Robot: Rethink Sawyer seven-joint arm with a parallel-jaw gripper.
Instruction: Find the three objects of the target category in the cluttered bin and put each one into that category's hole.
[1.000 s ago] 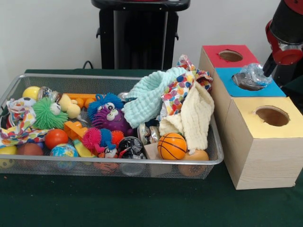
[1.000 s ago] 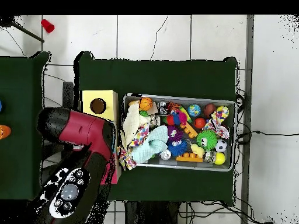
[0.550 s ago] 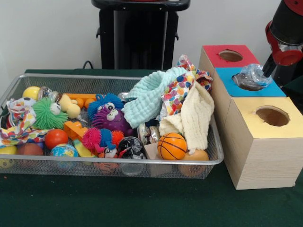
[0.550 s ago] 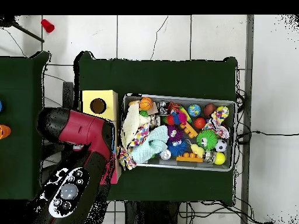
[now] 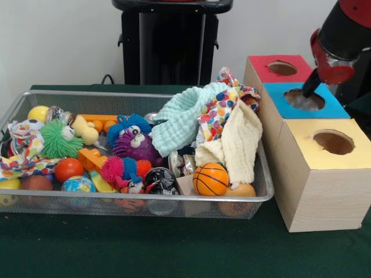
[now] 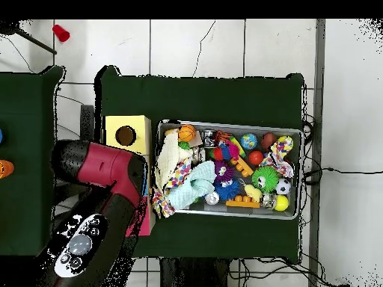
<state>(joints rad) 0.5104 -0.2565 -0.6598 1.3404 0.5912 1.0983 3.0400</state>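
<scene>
- Arm [image 5: 338,35] in red and black, reaching down at the right above the blue-topped box [image 5: 324,108]; dark tip of the end effector [image 5: 311,85] at the rim of the blue hole [image 5: 305,99], fingers not made out, so cannot tell whether clenched or released.
- Something pale and glinting just visible inside the blue hole (too little showing to name).
- Three boxes in a row on the green surface [image 5: 174,249]: red-topped box [image 5: 277,68] farthest back, blue in the middle, yellow-topped box [image 5: 329,168] nearest, each with a round hole; all touching side by side.
- Wire-mesh bin [image 5: 133,200] just beside the boxes, crowded with toys.
- Along the front rim: small basketball [image 5: 210,178], globe ball [image 5: 77,185], red ball [image 5: 68,169], pink spiky ball [image 5: 112,169].
- Further in: purple furry creature [image 5: 136,145] with googly eyes, green spiky ball [image 5: 57,139], yellow ball [image 5: 38,113] in the back left corner.
- Mint knitted cloth [image 5: 184,119], dotted cloth [image 5: 220,113] and cream cloth [image 5: 237,145] heaped at the right end, the cream one draped over the bin's rim.
- No brand, label or readable writing on any box or toy.
- From above: arm [image 6: 101,194] covering the red and blue boxes, yellow-topped box [image 6: 127,134] alone exposed beside the bin [image 6: 228,170].
</scene>
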